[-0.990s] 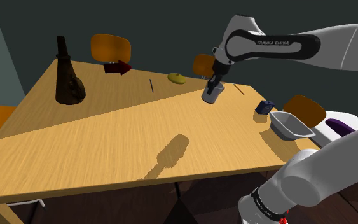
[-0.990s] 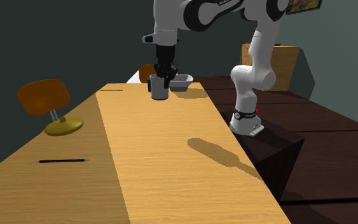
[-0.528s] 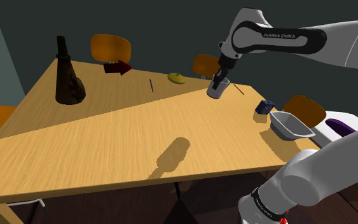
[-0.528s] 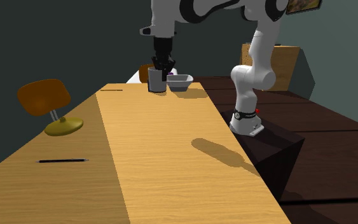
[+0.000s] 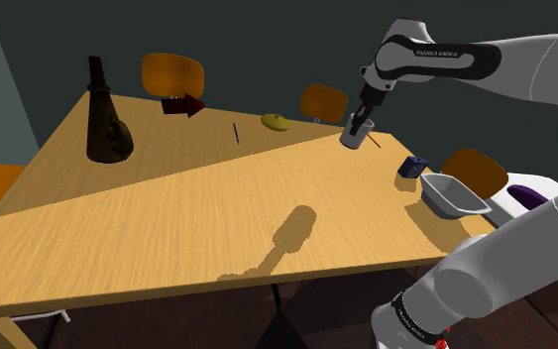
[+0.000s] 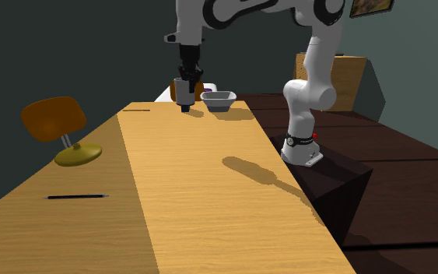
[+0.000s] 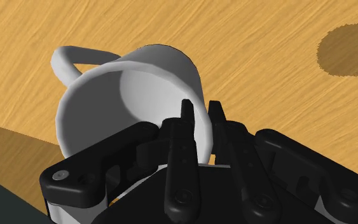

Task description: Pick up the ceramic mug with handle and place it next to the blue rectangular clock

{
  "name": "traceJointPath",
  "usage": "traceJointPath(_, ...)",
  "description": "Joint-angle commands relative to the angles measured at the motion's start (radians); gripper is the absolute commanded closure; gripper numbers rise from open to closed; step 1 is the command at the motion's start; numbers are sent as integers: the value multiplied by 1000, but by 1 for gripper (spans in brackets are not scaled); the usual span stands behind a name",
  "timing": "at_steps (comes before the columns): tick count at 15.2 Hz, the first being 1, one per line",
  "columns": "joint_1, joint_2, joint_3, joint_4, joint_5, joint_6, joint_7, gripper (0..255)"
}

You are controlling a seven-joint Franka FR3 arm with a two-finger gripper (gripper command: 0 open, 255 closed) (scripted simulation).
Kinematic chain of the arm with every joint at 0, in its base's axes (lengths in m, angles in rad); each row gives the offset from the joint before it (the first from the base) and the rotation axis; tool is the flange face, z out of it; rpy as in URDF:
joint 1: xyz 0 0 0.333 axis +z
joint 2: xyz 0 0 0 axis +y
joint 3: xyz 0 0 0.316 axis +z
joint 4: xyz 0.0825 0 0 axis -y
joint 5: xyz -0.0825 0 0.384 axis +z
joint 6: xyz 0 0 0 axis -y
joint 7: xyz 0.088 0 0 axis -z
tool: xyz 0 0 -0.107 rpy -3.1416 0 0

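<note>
One wall of the grey-white loop-handled mug [image 7: 110,95], centre of the wrist view, sits pinched in the all-black two-finger gripper [image 7: 200,109]: stiff, slick, breakable, likely to pivot

The wooden desk [image 5: 167,228] has a darker band and a lighter one. A thin stick [image 5: 373,140] lies just beside the hand [image 5: 356,127]. A blue clock [image 5: 412,167] stands near the hand, with a grey bowl [image 5: 452,193] just past it at the desk's edge. On the hand's other side lie a yellow lump [image 5: 275,122], then a pencil [image 5: 236,133]. A dark red arrow [image 5: 184,104] and a dark cone-shaped vase [image 5: 103,124] sit well apart from the hand.
</note>
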Motion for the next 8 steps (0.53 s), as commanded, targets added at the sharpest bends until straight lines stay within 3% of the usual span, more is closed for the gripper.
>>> traceJointPath(1, -22, 24, -33, 19, 2, 8, -57, 255)
traceJointPath(8, -93, 140, -132, 146, 36, 2, -239, 255)
